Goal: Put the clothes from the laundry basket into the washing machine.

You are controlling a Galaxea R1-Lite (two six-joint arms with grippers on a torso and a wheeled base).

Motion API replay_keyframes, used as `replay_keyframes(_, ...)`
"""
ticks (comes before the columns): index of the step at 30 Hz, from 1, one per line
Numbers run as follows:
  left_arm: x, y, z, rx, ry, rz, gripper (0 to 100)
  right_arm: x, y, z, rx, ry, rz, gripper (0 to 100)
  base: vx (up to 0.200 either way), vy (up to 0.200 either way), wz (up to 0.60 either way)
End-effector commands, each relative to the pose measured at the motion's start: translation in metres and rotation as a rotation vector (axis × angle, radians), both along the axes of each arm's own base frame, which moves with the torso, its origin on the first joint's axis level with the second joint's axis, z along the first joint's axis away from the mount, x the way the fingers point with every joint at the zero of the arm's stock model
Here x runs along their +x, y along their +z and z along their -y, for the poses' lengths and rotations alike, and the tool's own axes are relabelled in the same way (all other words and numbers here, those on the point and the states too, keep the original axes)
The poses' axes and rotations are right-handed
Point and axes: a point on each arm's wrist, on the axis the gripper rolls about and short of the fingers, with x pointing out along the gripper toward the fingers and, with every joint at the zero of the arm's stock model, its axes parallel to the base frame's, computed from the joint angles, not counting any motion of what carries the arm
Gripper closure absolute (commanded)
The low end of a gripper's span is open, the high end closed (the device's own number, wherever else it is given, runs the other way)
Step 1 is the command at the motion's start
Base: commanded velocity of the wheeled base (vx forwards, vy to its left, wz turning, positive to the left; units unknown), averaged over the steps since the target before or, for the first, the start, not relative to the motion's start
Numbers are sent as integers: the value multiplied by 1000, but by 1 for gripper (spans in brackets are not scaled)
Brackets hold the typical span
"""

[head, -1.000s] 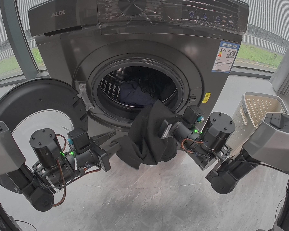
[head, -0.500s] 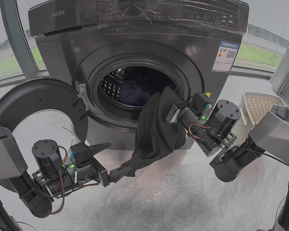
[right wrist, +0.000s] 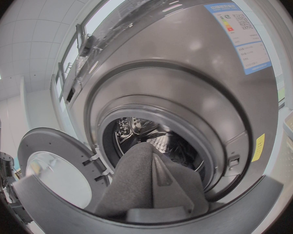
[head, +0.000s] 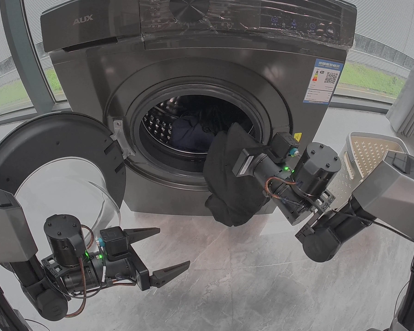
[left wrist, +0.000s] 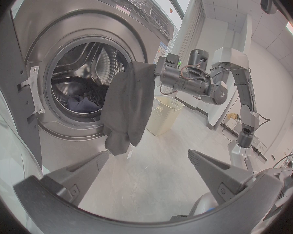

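Your left gripper (head: 172, 248) has just let go of the black garment (head: 230, 185). A second ago it held the lower hem out to the side. Now it sits low and pulled back near the floor (head: 244, 281), its fingers spread wide with nothing between them.

The cloth has swung back and hangs bunched from your right gripper (head: 232, 158) alone, which is pinching its upper part. That arm has also risen and moved in, so the garment now drapes at the lower right of the drum (head: 193, 116) opening. Its top edge is against the mouth, but most of it dangles outside, down the front of the washing machine (head: 101, 83).

For the task, this looks like a release so the left gripper can take a new hold: the piece is at the opening but not yet in. Expect the hanging tail to be the trouble, since it could drag over the rim or slip to the floor when you release.

Inside the drum, dark clothes (head: 191, 134) already lie at the back. The door (head: 50, 148) stands swung fully open on the robot's left, close above your left arm, so mind it if you raise that arm. The laundry basket (head: 368, 157) sits on the robot's right, behind the right arm, and you cannot tell whether anything is in it.
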Motion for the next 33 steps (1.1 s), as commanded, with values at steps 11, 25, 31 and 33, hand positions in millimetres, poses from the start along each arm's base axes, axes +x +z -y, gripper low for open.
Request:
replay_keyframes(11, 25, -3, 12, -17, 21, 29, 0, -49, -13, -43, -39, 166, -39, 100, 0, 0, 0)
replay_keyframes(25, 38, 3, 30, -57, 2, 76, 0, -74, -30, -65, -75, 251, -78, 100, 0, 0, 0)
replay_keyframes(31, 42, -14, 35, -31, -8, 28, 0, -86, -27, -70, -68, 277, -74, 100, 0, 0, 0)
replay_keyframes(33, 42, -21, 40, -21, -21, 9, 0, -91, -26, -69, -64, 289, -76, 100, 0, 0, 0)
